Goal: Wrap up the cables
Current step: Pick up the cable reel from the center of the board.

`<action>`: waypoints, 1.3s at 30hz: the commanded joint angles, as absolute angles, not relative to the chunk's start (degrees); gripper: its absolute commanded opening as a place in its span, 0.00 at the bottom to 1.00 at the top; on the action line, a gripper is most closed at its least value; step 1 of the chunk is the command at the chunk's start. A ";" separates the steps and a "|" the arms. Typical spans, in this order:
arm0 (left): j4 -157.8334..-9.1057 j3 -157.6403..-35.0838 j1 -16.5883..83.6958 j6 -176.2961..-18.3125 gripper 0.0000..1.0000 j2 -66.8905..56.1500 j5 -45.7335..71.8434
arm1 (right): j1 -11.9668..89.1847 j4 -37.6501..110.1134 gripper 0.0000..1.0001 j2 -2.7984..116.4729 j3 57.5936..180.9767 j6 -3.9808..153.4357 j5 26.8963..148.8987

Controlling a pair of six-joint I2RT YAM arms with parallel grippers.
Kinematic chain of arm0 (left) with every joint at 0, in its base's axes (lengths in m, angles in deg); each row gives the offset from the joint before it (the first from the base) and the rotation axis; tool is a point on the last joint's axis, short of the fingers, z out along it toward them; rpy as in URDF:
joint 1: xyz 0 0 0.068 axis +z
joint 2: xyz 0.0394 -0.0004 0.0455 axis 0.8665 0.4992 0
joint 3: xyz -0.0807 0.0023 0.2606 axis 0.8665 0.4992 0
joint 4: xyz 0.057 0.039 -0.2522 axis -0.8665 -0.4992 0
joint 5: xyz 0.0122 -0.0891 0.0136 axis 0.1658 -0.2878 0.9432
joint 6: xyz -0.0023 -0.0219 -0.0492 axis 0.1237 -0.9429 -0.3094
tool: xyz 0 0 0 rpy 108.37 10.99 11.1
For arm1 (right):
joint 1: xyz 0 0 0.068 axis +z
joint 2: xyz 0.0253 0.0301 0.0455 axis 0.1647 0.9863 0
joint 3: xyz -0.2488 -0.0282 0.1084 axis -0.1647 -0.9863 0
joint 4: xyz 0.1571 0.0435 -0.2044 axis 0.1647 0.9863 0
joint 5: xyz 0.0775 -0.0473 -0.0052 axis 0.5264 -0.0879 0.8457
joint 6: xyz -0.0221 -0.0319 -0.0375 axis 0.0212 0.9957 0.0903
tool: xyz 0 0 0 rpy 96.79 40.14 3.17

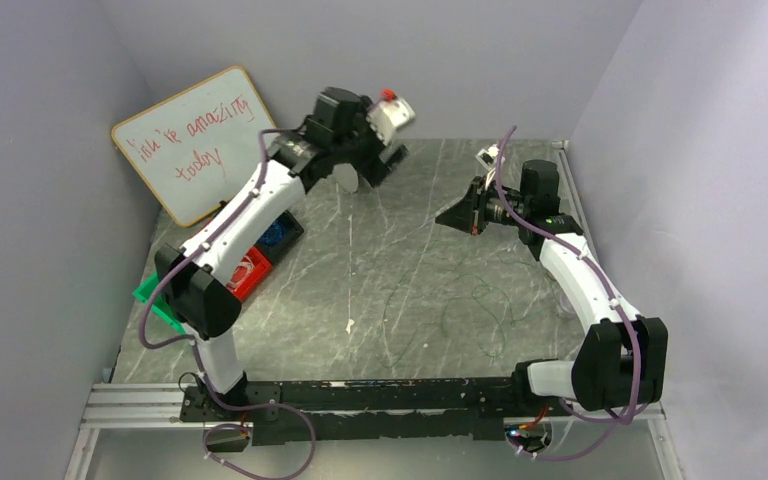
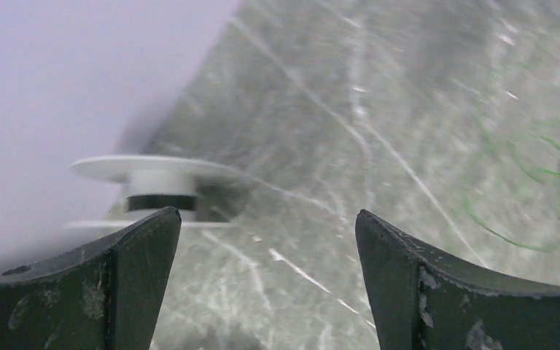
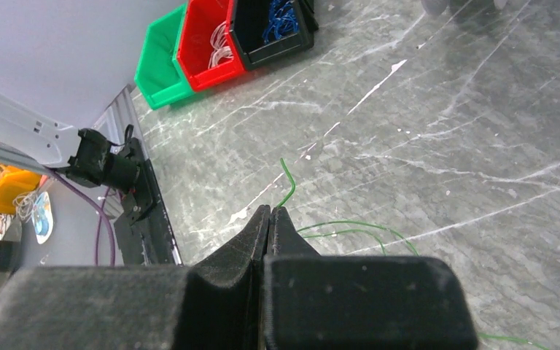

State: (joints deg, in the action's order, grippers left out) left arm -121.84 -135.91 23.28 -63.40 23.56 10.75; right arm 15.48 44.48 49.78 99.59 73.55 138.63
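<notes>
From above, the thin green cables (image 1: 460,305) lie in loose loops on the worktop (image 1: 380,250). They are toward the near side and closer to the right arm than the left. The right pincer (image 1: 450,217) hangs up over the far half, and the loops trail from it back toward the arm bases. The left pincer (image 1: 390,160) is up by the far wall, next to a white spool (image 1: 345,178). The bins (image 1: 260,260) sit along the left edge, well away from the loops. In the left wrist view, the left pincer (image 2: 266,219) is wide open and holds nothing. The spool (image 2: 153,182) is ahead on its left, and the cables (image 2: 525,182) are off to its right. In the right wrist view, the right pincer (image 3: 270,211) is squeezed tight on the cables (image 3: 288,179). A short end pokes out past the tips.
</notes>
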 commanded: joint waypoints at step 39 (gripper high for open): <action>-109.07 -159.51 49.72 -108.51 0.92 51.57 17.59 | 12.82 42.24 0.00 49.30 99.99 75.32 137.72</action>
